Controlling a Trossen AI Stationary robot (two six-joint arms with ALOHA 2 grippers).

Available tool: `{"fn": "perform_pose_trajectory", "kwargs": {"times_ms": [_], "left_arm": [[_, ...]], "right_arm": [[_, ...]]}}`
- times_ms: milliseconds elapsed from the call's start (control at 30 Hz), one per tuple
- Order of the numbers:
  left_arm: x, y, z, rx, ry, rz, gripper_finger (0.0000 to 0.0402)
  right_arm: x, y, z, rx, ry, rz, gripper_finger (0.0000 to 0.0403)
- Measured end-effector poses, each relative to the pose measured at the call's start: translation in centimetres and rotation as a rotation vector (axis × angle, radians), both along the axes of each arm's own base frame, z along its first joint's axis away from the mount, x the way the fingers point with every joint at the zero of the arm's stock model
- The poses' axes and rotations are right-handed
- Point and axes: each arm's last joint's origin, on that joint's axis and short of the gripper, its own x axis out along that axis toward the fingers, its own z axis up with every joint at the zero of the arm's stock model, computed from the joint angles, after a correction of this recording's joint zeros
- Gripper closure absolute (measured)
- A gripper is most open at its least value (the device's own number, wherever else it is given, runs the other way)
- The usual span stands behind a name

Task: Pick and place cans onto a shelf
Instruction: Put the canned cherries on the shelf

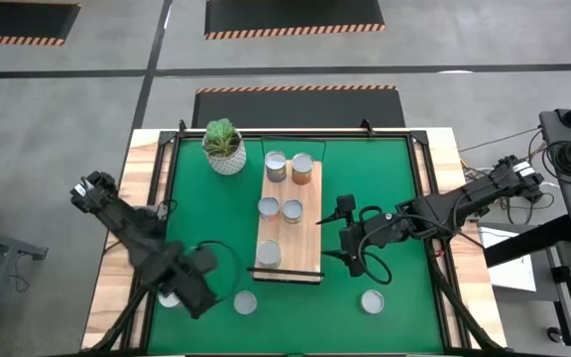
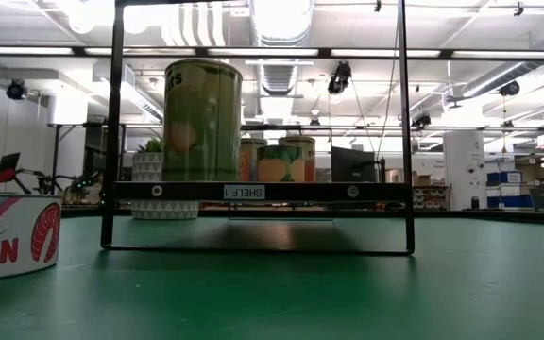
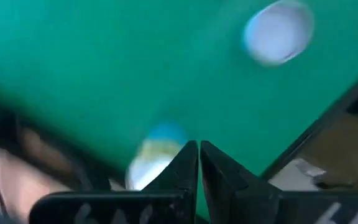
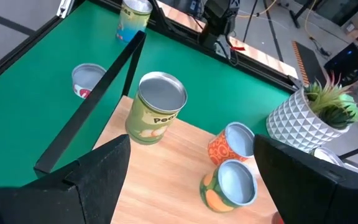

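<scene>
Risk of toppling the green-labelled can [image 4: 156,115] on the shelf [image 1: 305,260] if right gripper [image 1: 337,236], jaws apart and empty, swings inward; left gripper [image 3: 199,163] together, moving fast.

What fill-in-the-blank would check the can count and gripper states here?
1. The shelf carries ___ cans.
2. Another ___ cans stand off the shelf.
3. The right gripper, beside the shelf, is ___ (open/shut).
4. The left gripper, holding nothing, is ___ (open/shut).

Missing words: five; three; open; shut.
</scene>
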Motion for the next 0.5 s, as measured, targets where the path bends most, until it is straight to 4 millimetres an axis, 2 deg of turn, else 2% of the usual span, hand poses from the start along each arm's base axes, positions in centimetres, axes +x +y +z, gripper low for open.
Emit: {"fn": "perform_pose_trajectory", "kwargs": {"times_ms": [233, 367, 500], "left_arm": [[-4.0, -3.5, -1.7, 0.056, -0.043, 0.408, 0.0402], [-5.7, -4.1, -2.6, 0.105, -0.056, 0.587, 0.0401], [-6.2, -4.6, -3.6, 0.084, -0.038, 0.649, 0.0381]], "right_arm": [[-0.2, -0.1, -0.4, -0.027, 0.045, 0.005, 0.0076], [-0.1, -0.1, -0.2, -0.061, 0.027, 0.028, 0.0076], [0.0, 0.0, 0.0, -0.075, -0.003, 0.04, 0.0076]]}}
